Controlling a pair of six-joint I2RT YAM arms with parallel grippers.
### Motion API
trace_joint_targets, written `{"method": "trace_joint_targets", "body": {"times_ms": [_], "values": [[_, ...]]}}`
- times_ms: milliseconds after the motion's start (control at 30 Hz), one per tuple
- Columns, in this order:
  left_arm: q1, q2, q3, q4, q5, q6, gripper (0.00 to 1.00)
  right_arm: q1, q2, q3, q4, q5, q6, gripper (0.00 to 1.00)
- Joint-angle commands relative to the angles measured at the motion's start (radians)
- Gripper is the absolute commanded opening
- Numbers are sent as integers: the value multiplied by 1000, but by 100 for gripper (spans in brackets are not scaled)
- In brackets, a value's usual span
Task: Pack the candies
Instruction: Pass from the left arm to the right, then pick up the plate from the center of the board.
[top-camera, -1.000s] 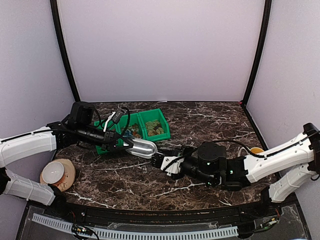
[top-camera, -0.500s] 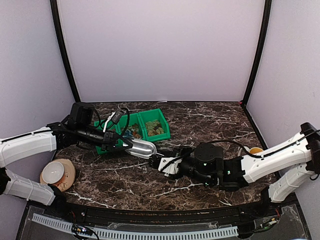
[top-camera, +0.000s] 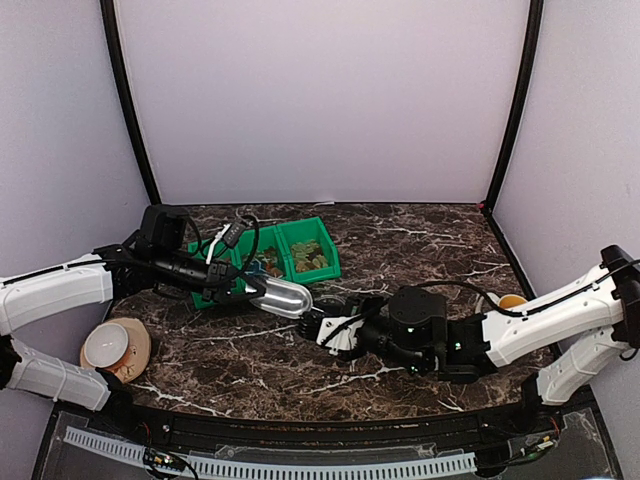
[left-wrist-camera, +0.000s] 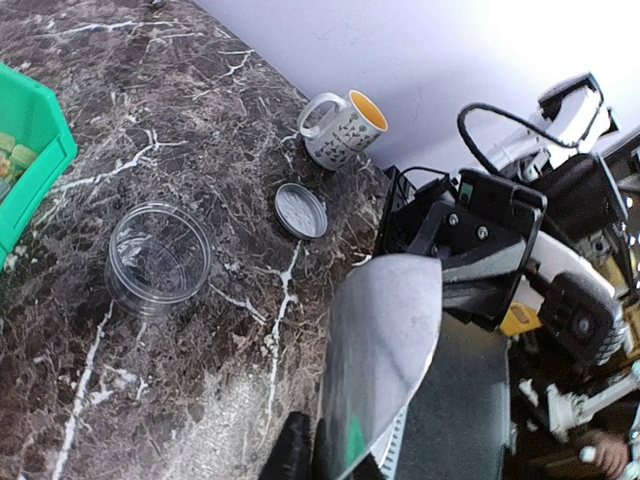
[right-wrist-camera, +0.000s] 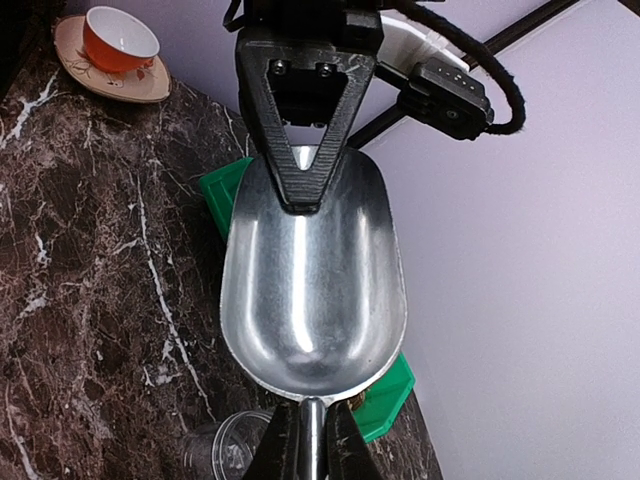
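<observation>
Steel scoop, empty, sits clamped by its handle in the right gripper, fingers shut, while the fingers of the left gripper stand nearly together at its front lip, grip unclear, apparently to steady it. Behind it the candies lie in the green bin; a clear tub stands near.
</observation>
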Motion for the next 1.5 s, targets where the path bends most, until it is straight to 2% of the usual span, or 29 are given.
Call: {"method": "trace_joint_targets", "body": {"times_ms": [0,100,167,233,400,600,700,933,1067,1233,1467], "values": [[-6,-17,0,31,25,3,25,11,-51,-8,151,-20,35,0],[-1,-31,5,12,-14,19,53,6,-72,-17,123,-6,75,0],[6,-43,7,2,-43,28,68,-7,-86,-9,74,-4,121,0],[16,-53,12,-9,-71,38,75,-23,-98,-2,35,8,170,0],[54,-68,27,-48,-197,53,85,-82,-126,11,-69,12,296,0],[104,-34,112,-166,-422,54,89,-191,-137,84,-273,-64,473,0],[126,3,175,-230,-547,32,89,-243,-155,89,-309,-78,539,0],[223,152,350,-307,-676,-4,92,-376,-184,136,-462,-233,739,0],[278,278,461,-333,-706,1,93,-419,-156,177,-543,-280,814,0],[306,433,586,-353,-718,92,99,-444,-155,182,-556,-288,865,0],[347,575,658,-362,-750,229,99,-448,-147,204,-567,-315,913,0]]}}
